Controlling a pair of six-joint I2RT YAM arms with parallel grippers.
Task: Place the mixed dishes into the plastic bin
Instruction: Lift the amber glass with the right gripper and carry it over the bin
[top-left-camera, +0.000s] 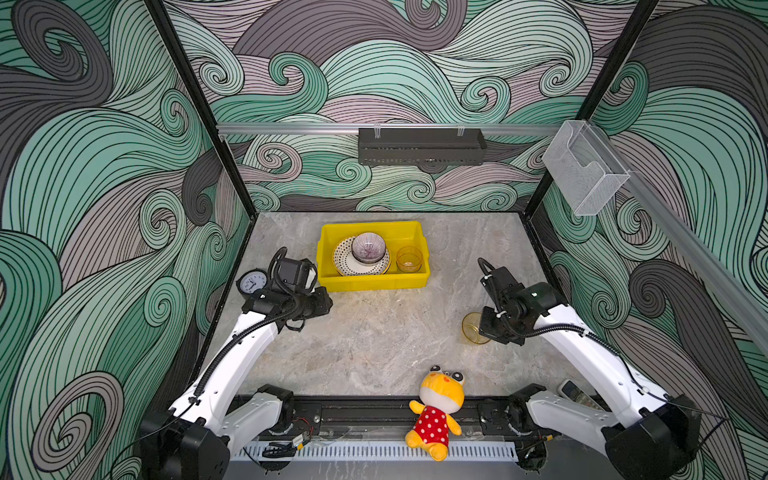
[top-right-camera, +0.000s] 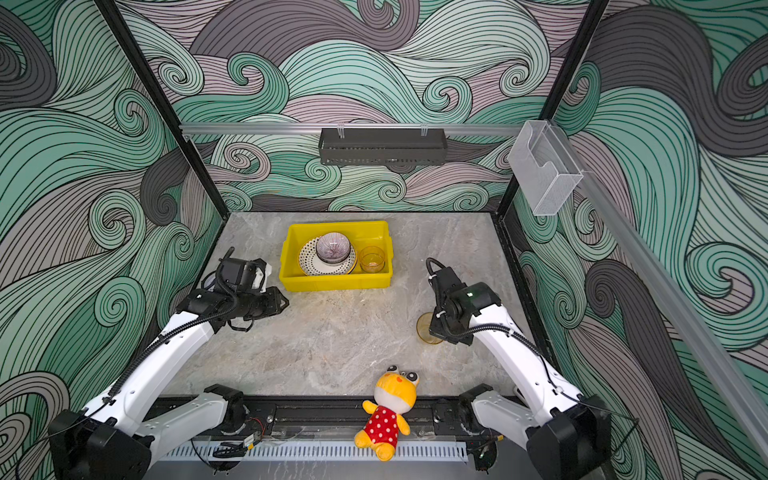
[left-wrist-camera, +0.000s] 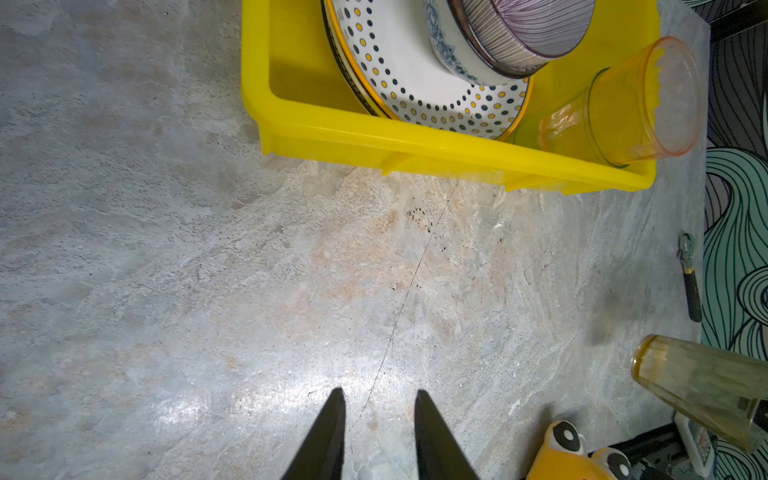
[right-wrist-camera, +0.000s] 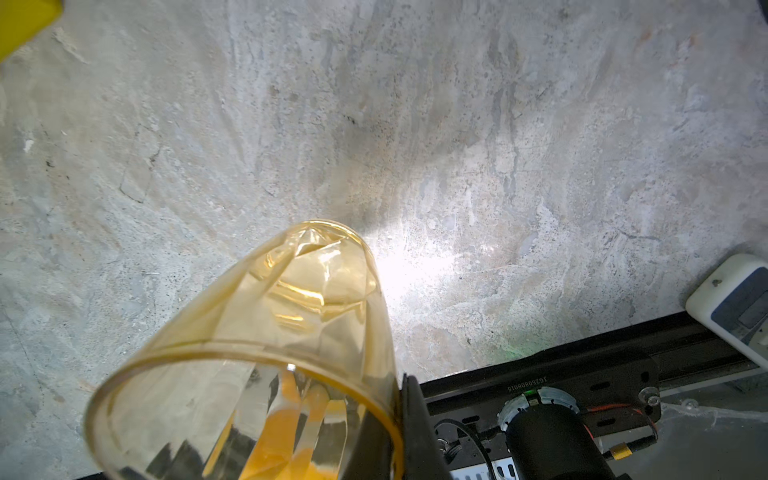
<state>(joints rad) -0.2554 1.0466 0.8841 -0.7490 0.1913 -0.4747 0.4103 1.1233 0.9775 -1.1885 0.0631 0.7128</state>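
Plate (top-left-camera: 345, 266), bowls (top-left-camera: 368, 247) and amber cup (top-left-camera: 409, 258) already in the yellow bin (top-left-camera: 374, 283); right tool (right-wrist-camera: 395, 419) clamps the apparent last cup (right-wrist-camera: 266, 332) nearby; left tool (left-wrist-camera: 380, 399) gapes empty.

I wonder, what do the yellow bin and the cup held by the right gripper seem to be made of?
Yellow bin: likely moulded plastic, glossy, with ribbed lip.
Held amber cup: probably clear plastic, possibly glass; see-through, with shiny highlights.

Yellow plush toy (top-left-camera: 436, 411) (red dotted dress) lies at front, round clock (top-left-camera: 252, 282) at left
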